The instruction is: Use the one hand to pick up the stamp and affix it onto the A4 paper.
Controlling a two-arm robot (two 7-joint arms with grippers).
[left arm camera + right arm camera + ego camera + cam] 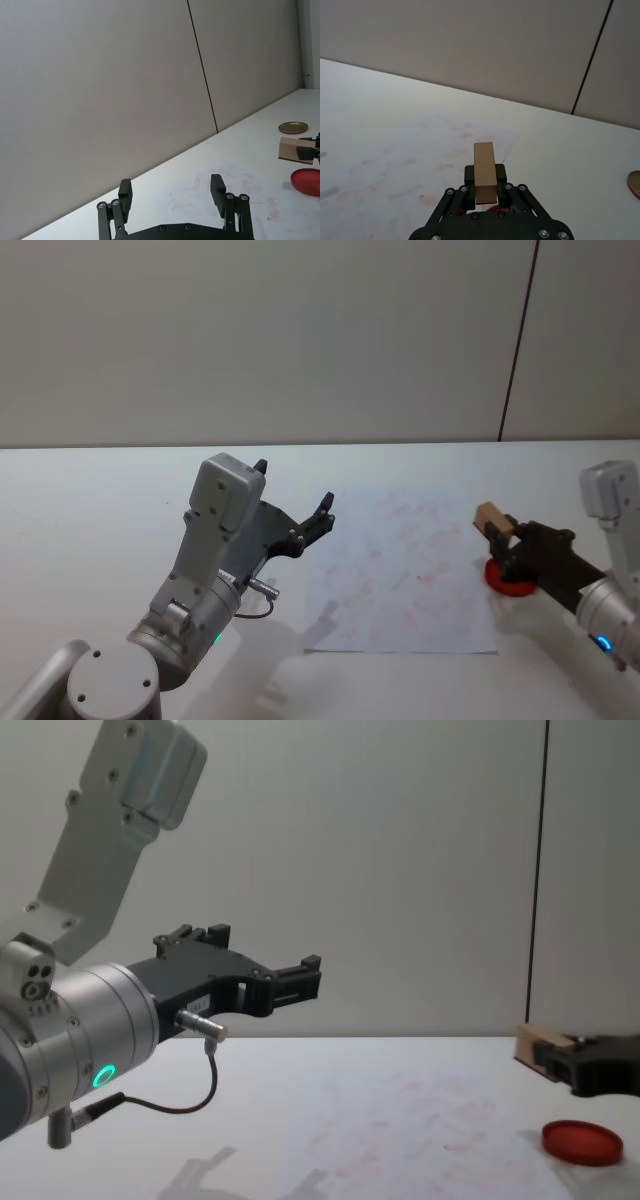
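Note:
My right gripper (503, 537) is shut on the stamp (491, 515), a small tan wooden block, and holds it tilted in the air just above the red disc (508, 581). In the right wrist view the stamp (485, 167) sticks out forward between the black fingers, with the A4 paper (420, 150) ahead of it. The A4 paper (400, 570), a white sheet with faint pink marks, lies flat on the table to the left of the stamp. From the chest view the stamp (535, 1048) hangs clear of the table. My left gripper (295, 505) hovers open, raised above the table left of the paper.
The red disc (582, 1142) lies on the white table (90, 510) by the paper's right edge. A round gold lid (293, 127) lies farther back on the table. A plain wall (300, 330) stands behind the table.

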